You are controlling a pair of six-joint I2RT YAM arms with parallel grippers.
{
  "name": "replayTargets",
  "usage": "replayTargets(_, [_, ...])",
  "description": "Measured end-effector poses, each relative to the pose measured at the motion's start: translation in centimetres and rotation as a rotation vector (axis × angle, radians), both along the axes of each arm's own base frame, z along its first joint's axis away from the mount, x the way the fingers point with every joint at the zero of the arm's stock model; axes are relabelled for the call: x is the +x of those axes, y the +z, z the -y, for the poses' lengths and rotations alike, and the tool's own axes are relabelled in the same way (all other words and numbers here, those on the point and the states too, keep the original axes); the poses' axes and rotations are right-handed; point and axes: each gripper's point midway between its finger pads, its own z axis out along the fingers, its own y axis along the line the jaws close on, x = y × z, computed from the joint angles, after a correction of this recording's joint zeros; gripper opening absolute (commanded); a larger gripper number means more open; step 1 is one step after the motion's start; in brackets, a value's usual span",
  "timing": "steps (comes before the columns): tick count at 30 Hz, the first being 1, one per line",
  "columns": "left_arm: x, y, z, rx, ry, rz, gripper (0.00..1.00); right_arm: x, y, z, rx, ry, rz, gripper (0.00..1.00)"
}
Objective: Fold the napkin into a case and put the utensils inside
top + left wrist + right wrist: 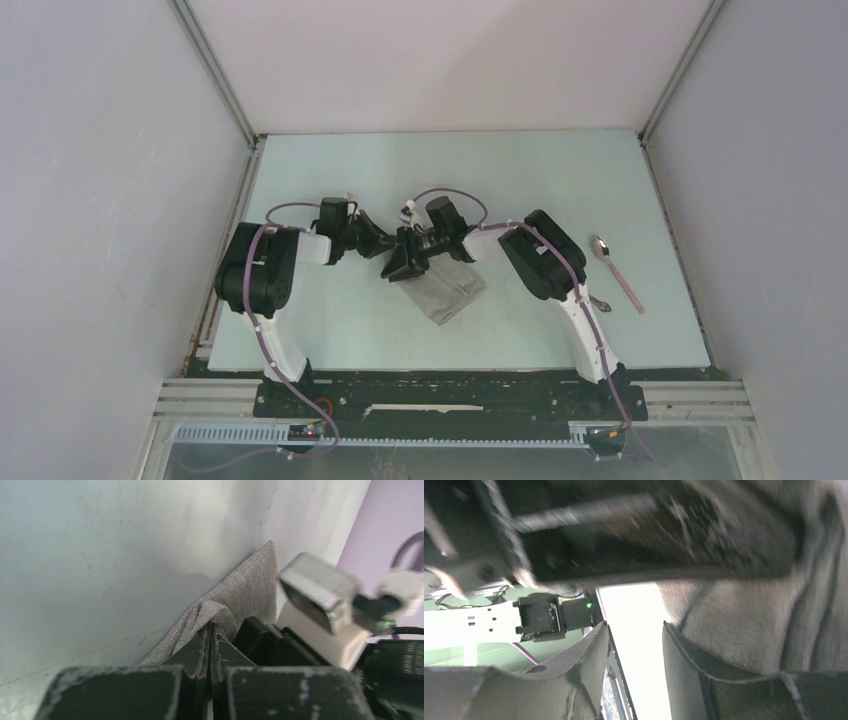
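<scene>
Folding step in hand, utensils not touched yet. The napkin (pixel 450 292) sits mid-table (pixel 340 330), already down to a narrow multi-layer strip lying at an angle, with both hands bunched over its far end. Left hand (pixel 210 632): fingers together, clamped on a raised ridge of cloth, fabric puckering right at the tips. Right hand (pixel 634 630): fingers apart, nothing between them, only bright table showing through the gap. Cloth lies close by the outside of one finger, but that wrist view is too blurred to tell if they touch. Spoon (pixel 617 272) lies well off to the right, bare on the table. The small bit poking out beside the right arm (pixel 560 290) is probably the fork (pixel 598 300), mostly hidden. My read: fold mostly done, pocket not open enough to load. Next move calls for the left hand opening to let go of the cloth, and the right hand getting onto the top layer to spread or tuck it. Risk: a pull drags the whole strip instead of one layer.
</scene>
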Motion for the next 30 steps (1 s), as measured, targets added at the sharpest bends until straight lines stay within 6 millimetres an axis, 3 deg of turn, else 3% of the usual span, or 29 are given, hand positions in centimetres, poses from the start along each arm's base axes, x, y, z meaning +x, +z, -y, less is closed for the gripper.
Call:
replayTargets(2, [0.0,0.0,0.0,-0.001,-0.001,0.0,0.0,-1.0,-1.1,1.0,-0.022,0.006,-0.031,0.54])
replayTargets(5, [0.0,-0.1,0.0,-0.007,-0.004,0.0,0.0,-2.5,-0.9,2.7,-0.044,0.019,-0.036,0.54])
replayTargets(14, [0.0,-0.1,0.1,-0.012,-0.008,-0.002,0.0,-9.5,-1.2,9.5,-0.127,0.053,-0.121,0.55])
replayTargets(18, [0.0,-0.1,0.1,-0.01,-0.014,-0.01,0.0,-11.2,-1.4,12.2,-0.145,0.033,-0.117,0.56])
replayTargets(21, [-0.1,0.0,0.2,-0.001,-0.032,-0.019,0.08,-11.9,-0.8,14.3,-0.192,0.0,-0.094,0.63])
replayTargets(24, [-0.1,0.2,-0.1,0.036,-0.041,-0.025,0.23,-13.0,0.6,16.5,-0.266,-0.036,-0.048,0.72])
replayTargets(27, [-0.2,1.0,-0.5,0.087,-0.044,-0.031,0.4,-12.0,3.5,18.3,-0.291,-0.101,0.054,0.76])
replayTargets(30, [0.0,3.7,-0.3,0.128,-0.059,0.01,0.49,-7.4,5.9,20.0,-0.323,-0.231,0.145,0.76])
